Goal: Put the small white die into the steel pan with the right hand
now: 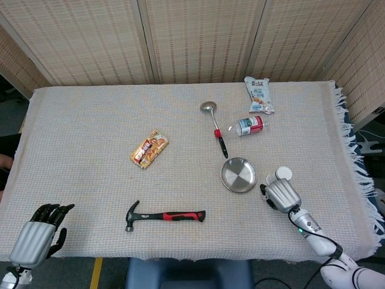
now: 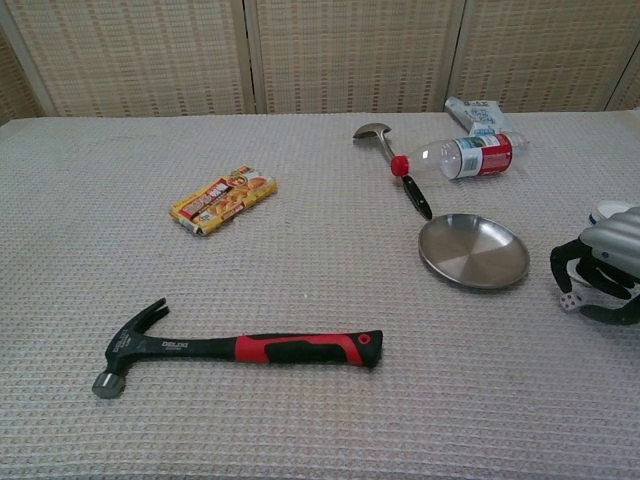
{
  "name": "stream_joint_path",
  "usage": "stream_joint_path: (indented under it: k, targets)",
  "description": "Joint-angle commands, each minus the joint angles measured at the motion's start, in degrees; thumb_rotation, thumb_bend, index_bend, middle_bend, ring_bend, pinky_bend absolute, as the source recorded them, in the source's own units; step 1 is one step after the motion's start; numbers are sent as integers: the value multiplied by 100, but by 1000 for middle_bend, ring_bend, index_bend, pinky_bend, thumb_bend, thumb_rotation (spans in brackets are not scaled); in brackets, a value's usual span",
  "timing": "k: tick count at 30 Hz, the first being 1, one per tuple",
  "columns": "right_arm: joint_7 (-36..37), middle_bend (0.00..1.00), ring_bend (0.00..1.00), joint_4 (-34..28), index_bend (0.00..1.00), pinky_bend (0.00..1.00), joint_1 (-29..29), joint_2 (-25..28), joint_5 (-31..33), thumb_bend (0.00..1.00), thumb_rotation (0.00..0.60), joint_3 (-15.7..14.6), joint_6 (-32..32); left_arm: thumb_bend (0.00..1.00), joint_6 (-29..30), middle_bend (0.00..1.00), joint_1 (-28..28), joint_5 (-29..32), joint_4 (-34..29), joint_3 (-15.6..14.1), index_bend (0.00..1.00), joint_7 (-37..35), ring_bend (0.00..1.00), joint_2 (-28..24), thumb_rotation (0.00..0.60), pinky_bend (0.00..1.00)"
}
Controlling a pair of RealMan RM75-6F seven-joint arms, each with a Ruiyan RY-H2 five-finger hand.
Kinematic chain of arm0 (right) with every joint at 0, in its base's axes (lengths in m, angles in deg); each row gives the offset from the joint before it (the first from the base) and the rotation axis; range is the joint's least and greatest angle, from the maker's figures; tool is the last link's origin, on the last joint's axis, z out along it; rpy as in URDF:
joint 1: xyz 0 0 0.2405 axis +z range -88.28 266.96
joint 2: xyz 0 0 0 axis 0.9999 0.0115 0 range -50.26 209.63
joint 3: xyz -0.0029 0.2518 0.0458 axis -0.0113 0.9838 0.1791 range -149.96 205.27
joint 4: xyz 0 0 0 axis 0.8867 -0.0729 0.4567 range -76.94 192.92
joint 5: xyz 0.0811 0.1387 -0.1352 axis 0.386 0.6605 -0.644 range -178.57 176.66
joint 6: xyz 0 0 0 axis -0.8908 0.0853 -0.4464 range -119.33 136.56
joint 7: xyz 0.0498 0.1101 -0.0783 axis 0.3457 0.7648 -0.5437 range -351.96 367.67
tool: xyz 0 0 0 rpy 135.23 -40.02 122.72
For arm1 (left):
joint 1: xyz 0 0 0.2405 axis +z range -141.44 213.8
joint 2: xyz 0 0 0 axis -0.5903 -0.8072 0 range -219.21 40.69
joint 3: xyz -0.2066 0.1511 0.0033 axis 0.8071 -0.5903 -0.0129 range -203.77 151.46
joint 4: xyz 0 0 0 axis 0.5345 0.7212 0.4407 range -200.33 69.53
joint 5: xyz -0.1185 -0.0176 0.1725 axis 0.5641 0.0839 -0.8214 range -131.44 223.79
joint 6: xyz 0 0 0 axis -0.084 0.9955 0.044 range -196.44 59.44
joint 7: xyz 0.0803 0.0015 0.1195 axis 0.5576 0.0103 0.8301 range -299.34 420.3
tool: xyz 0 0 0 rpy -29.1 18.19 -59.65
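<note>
The small white die lies low at the cloth, right of the steel pan. My right hand is curled over it, and the die sits pinched between a fingertip and the thumb. From the head view the hand hides the die. The pan is empty and lies a short way left of the hand. My left hand is held above the near left corner of the table, holding nothing, fingers apart.
A white cup is just behind the right hand. A ladle, a bottle and a snack bag lie beyond the pan. A hammer and a candy pack lie to the left.
</note>
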Motion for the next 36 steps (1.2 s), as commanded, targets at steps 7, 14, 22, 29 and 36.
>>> stream_joint_path:
  k: [7,14,22,29,36]
  targets:
    - [-137,803,702,-565,567,983,22,201,-240,222,600,101,-486,575,-18,245,-6,7,0,-2,169,2,179,5,600,189]
    - [-355,803,702,-528,574,983,272,36,-32,222,600,466,-385,575,-19,245,-6,11,-3,-1,169,0,178,3,600,189]
    - [-152,803,703,144,548,983,523,-434,106,219,600,607,-163,574,-16,245,-7,9,8,0,169,-7,178,0,600,189]
    - [360,788,623,647,434,928,573,-698,-39,73,600,589,-448,575,2,244,-4,4,5,6,169,-23,178,-7,600,189]
    - [790,483,347,569,353,613,368,-499,-220,62,600,466,-994,574,16,245,1,-7,-4,1,169,-31,178,-18,600,190]
